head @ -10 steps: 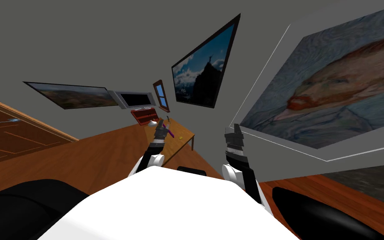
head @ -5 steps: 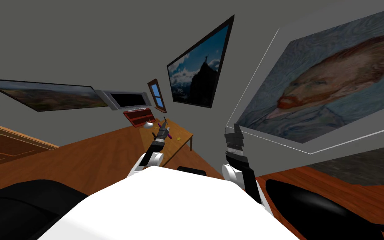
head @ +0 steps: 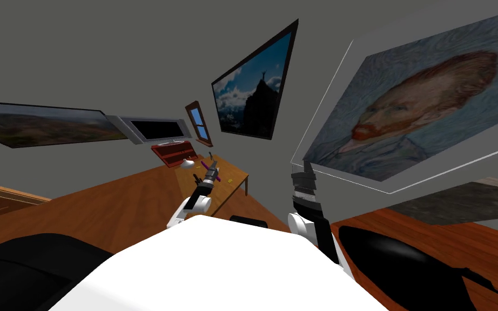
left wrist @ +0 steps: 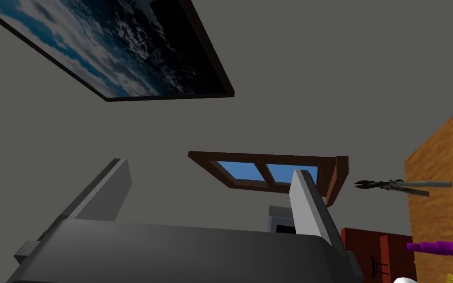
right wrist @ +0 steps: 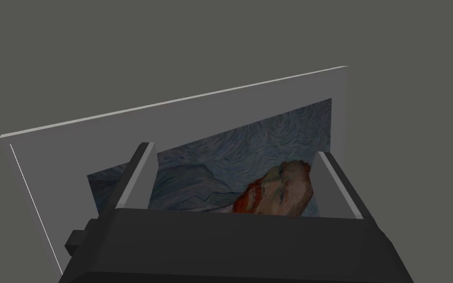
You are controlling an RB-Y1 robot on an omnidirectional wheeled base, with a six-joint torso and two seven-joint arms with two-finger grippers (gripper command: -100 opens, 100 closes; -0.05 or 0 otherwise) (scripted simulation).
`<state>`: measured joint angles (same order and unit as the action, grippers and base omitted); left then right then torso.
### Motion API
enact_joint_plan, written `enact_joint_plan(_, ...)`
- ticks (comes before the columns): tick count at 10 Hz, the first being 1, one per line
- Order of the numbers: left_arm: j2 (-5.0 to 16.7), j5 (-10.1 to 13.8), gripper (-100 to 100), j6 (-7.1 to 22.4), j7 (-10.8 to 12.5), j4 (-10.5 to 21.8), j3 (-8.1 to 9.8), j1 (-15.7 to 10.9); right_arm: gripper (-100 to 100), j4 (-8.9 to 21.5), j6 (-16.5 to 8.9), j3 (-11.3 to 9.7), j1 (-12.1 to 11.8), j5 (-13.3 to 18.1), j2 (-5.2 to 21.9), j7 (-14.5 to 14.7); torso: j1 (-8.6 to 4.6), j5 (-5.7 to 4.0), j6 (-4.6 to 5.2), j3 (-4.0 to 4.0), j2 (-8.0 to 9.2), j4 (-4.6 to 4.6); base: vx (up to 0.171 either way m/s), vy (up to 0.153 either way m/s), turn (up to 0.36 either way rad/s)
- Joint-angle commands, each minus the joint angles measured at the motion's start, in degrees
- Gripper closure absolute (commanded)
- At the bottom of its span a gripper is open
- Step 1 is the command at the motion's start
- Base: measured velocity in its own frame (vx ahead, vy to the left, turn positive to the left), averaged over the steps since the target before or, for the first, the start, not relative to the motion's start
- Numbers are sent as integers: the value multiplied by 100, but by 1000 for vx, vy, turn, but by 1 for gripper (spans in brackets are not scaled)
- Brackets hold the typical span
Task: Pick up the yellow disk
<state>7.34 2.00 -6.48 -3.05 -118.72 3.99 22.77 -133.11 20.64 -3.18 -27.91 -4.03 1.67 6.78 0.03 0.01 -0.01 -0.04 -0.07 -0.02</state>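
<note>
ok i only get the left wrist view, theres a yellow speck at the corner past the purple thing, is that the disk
observer: no, the head view shows the whole yellow disk lying on the wooden table, close to its right edge.
operator: is my left hand over it
observer: no, the left gripper sits by the purple tool; the disk lies apart from both, to the gripper's right.
operator: and the other arm
observer: the right gripper is open and empty, held up away from the table, facing a portrait painting.
</note>
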Motion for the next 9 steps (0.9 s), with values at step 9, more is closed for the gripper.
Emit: enact_joint_plan(9,380,262,-100,1376,-537,1404,663,-660,0,0,0,0,0,0,0,0,-1,0,2,-1,-2,0,20,10,-125)
